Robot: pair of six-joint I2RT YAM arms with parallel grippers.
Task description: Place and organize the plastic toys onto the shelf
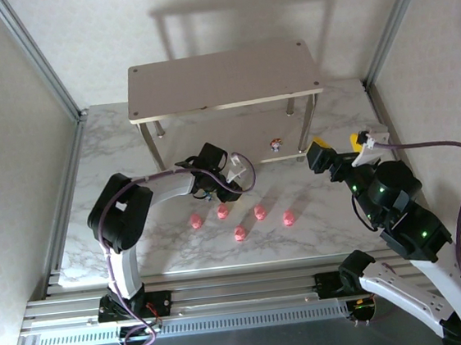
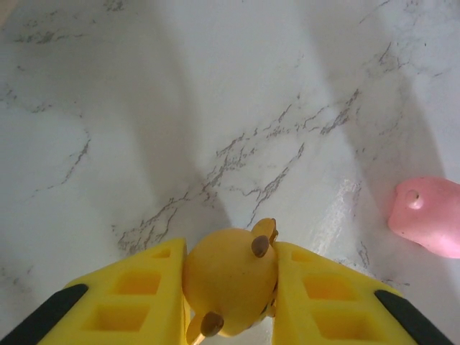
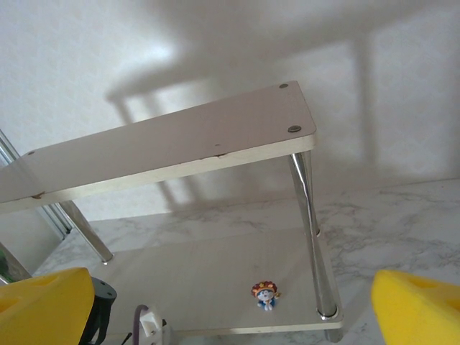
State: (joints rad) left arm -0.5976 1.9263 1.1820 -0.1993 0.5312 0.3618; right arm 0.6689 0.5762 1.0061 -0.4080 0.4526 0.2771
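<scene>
Pink pig [image 2: 428, 215] partly past right edge

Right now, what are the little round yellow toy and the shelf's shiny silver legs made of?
The round yellow toy looks like smooth plastic with a soft sheen: even colour, gentle highlights. The slim silver shelf legs look like polished metal, since they mirror light and shadow in streaks. Which metal, I cannot tell.

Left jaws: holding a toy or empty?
Holding: in the left wrist view, the left jaws press both sides of the yellow figurine.
</scene>
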